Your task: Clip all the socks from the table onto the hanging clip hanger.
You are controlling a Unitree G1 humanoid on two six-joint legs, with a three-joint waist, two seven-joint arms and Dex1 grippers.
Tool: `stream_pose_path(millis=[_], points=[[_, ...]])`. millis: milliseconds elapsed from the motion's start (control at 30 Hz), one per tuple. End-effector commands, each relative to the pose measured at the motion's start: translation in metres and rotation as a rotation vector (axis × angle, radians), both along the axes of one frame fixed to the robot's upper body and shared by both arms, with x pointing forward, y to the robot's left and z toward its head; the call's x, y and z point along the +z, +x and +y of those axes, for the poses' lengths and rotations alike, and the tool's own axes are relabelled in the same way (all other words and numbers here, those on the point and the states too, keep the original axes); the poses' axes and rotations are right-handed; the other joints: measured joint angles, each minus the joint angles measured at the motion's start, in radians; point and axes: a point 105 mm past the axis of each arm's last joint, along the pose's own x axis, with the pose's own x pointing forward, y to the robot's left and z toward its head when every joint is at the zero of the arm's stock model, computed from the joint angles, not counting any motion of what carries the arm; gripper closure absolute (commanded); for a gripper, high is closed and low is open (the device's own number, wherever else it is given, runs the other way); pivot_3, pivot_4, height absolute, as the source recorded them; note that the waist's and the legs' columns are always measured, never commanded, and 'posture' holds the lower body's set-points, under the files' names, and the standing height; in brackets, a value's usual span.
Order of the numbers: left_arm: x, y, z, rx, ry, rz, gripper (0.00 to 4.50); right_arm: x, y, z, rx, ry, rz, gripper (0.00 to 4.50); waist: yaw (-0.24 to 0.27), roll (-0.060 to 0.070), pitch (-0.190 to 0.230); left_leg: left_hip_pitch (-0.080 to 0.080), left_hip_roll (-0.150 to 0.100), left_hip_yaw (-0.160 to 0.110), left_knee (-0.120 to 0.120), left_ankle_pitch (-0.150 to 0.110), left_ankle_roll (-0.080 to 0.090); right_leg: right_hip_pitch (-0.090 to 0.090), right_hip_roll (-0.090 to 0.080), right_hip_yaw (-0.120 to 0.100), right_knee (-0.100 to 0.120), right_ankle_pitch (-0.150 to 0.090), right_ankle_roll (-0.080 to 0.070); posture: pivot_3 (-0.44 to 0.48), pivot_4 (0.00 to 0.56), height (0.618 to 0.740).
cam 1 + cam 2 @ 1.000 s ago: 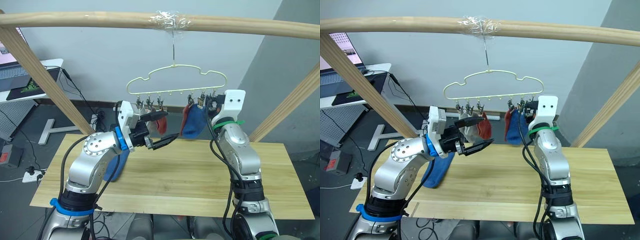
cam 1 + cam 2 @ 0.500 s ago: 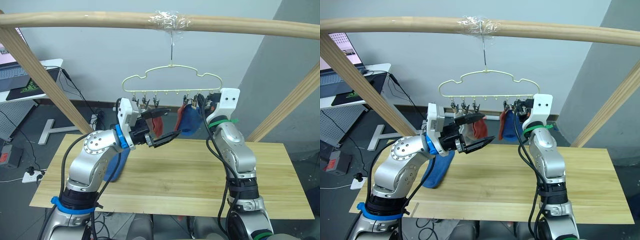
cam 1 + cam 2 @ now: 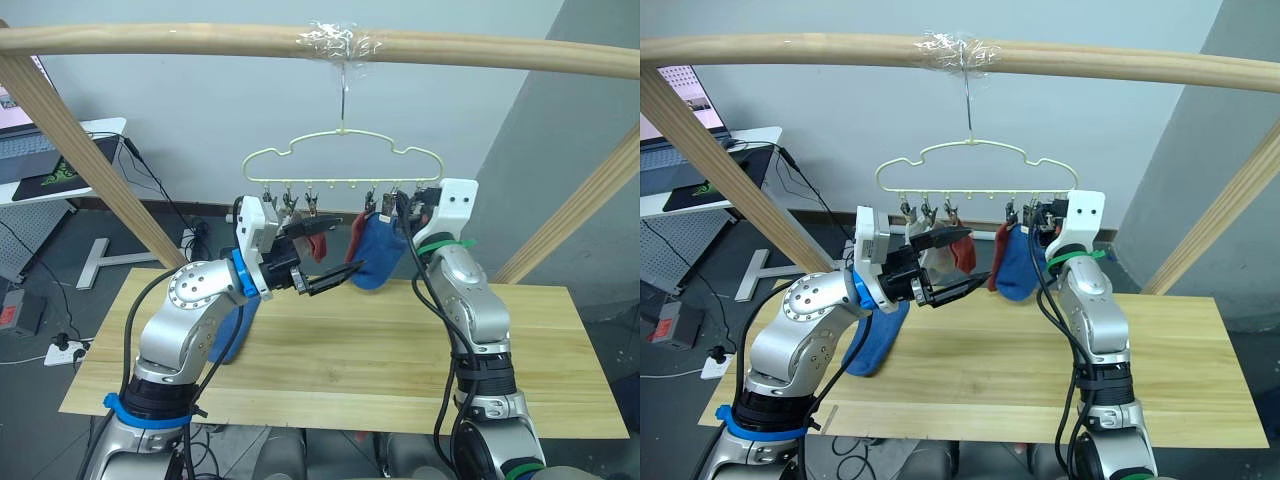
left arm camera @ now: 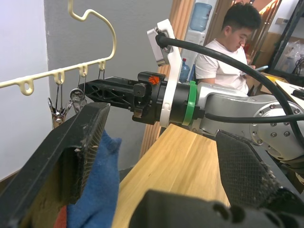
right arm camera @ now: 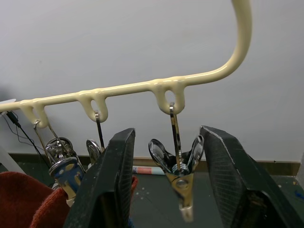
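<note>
The right gripper (image 5: 164, 190) is open, its fingers on both sides of the last clip (image 5: 176, 166) of the hanger (image 3: 345, 152). The left gripper (image 3: 325, 262) is open too and holds nothing; a hanging blue sock (image 3: 378, 255) is just beside its tips. One more blue sock (image 3: 228, 330) lies on the table (image 3: 350, 350), below and behind the left gripper. To do this well, the right fingers should press the clip's two handles squarely, so it opens wide and does not swing away.
</note>
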Motion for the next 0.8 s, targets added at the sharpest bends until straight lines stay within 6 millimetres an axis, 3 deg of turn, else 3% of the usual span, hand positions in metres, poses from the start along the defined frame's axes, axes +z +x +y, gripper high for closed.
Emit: stream_pose_path(millis=[33,367,567,800], points=[[0.015,-0.007,-0.005,-0.026,-0.025,-0.059,0.36,0.012,0.000,0.000,0.003,0.016,-0.042,2.27,0.000,0.000,0.000,0.000,0.000,0.000,0.000,0.000,0.000,0.000,0.000,0.000,0.000,0.000,0.000,0.142,0.162,0.740],[0.017,-0.009,-0.006,-0.032,-0.029,-0.062,0.36,0.009,0.002,-0.007,-0.033,0.057,-0.024,2.27,0.000,0.000,0.000,0.000,0.000,0.000,0.000,0.000,0.000,0.000,0.000,0.000,0.000,0.000,0.000,0.142,0.161,0.740],[0.016,-0.009,-0.006,-0.032,-0.028,-0.058,0.36,0.017,-0.004,-0.013,-0.047,0.081,-0.081,2.27,0.000,0.000,0.000,0.000,0.000,0.000,0.000,0.000,0.000,0.000,0.000,0.000,0.000,0.000,0.000,0.141,0.160,0.740],[0.017,-0.010,-0.008,-0.037,-0.030,-0.060,0.36,0.006,-0.005,-0.017,-0.078,0.043,-0.037,2.27,0.000,0.000,0.000,0.000,0.000,0.000,0.000,0.000,0.000,0.000,0.000,0.000,0.000,0.000,0.000,0.141,0.160,0.740]])
